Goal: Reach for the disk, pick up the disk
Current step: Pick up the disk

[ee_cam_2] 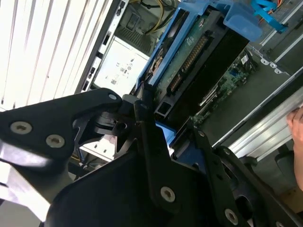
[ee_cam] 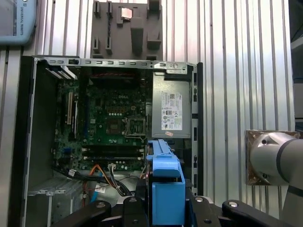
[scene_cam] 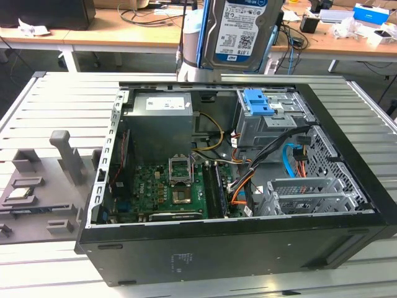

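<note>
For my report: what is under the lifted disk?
Under the disk, held by the gripper, lies the open computer case. The disk covers part of its interior.

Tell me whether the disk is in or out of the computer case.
Out. In the exterior view the disk hangs above the open computer case, clear of its drive bay. In the first wrist view, the gripper jaws clamp its blue frame.

slatted grey metal table (scene_cam: pixel 56 105), behind it wooden desks (scene_cam: pixel 124 36) cluttered with cables and boxes
</note>
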Robot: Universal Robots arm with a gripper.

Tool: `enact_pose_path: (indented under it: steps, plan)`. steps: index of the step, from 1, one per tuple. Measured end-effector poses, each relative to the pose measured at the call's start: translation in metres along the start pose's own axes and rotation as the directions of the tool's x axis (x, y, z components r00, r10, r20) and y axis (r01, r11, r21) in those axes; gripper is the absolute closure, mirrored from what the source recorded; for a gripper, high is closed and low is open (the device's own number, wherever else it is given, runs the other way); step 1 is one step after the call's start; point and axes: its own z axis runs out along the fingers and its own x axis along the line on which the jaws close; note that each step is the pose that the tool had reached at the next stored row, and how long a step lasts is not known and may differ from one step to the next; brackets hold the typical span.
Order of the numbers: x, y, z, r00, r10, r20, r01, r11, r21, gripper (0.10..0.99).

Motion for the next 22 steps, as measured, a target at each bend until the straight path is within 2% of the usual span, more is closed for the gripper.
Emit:
enact_pose_path:
  steps: [2,4,6,10,16,22]
  plan:
    - [0.0011,-0.0007,0.0060,1.0000,0.000,0.0000,0.000,1.0000,0.000,0.722]
    - [0.0039,-0.0009,0.0080,1.0000,0.000,-0.0005,0.000,1.0000,0.000,0.722]
    - [0.0121,-0.0010,0.0107,1.0000,0.000,-0.0005,0.000,1.0000,0.000,0.722]
    - [0.0248,-0.0010,0.0125,1.0000,0.000,-0.0041,0.000,1.0000,0.000,0.722]
    - [0.0373,-0.0009,0.0140,1.0000,0.000,-0.0049,0.000,1.0000,0.000,0.722]
    - [0.0626,-0.0005,0.0140,1.0000,0.001,-0.0055,-0.001,1.0000,0.000,0.722]
